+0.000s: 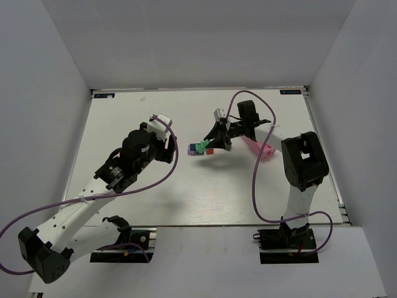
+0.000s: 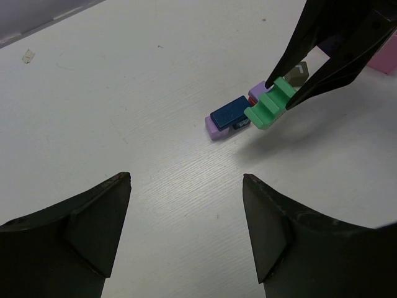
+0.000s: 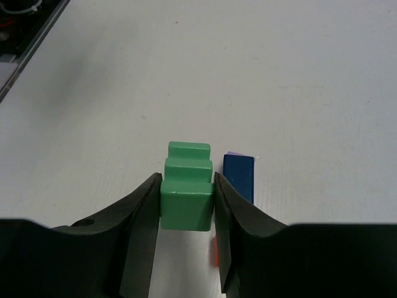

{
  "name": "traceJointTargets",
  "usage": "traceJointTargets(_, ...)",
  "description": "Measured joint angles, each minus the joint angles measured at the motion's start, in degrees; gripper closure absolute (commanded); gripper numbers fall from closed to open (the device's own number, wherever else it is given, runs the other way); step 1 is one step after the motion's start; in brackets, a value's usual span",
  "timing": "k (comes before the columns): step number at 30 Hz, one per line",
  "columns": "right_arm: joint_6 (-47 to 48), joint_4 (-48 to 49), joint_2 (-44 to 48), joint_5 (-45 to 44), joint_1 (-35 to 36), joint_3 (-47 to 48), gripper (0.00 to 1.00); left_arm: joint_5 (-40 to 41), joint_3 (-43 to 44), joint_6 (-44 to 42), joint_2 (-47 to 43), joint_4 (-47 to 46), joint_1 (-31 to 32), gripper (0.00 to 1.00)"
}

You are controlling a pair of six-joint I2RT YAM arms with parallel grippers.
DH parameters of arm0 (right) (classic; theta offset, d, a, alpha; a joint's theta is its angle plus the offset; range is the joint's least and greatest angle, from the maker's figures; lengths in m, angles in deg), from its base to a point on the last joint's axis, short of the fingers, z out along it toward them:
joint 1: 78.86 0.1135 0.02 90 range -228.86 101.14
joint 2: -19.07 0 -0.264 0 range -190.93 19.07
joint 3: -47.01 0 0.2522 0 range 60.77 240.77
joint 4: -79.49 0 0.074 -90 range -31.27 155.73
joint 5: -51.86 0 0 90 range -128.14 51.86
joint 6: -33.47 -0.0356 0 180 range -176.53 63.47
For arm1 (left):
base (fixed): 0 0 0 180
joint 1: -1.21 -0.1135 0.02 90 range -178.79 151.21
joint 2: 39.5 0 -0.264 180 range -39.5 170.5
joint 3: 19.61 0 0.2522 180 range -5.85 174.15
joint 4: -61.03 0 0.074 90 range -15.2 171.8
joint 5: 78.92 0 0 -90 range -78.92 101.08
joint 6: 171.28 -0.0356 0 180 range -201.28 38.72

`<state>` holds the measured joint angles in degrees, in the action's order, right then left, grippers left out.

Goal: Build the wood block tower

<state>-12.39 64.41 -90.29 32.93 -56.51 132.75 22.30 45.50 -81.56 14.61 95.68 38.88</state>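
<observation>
My right gripper (image 1: 206,144) is shut on a green stepped block (image 3: 186,186), which also shows in the top view (image 1: 200,147) and the left wrist view (image 2: 271,103). It holds the block well above the table, near a blue brick (image 3: 239,177) lying on a lilac brick (image 2: 216,130). A red block (image 3: 214,251) and a second lilac block (image 2: 257,92) sit just behind, partly hidden by the green one. My left gripper (image 2: 186,181) is open and empty, hovering over bare table left of the blocks (image 1: 169,144).
A pink rectangular tray (image 1: 260,148) lies right of the blocks, under the right arm, and its corner shows in the left wrist view (image 2: 384,59). White walls enclose the white table (image 1: 205,192) on three sides.
</observation>
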Motion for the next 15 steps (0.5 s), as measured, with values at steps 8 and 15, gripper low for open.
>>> traceJointTargets(8,-16.76,19.04,-1.01,0.22,-0.72,-4.85,1.0,0.35,0.0,0.0,0.0,0.0,-0.02,0.18)
traceJointTargets(15,-21.75,25.2,-1.38,-0.63,-0.9,-5.03,1.0,0.37,0.0,0.0,0.0,0.0,0.0,0.18)
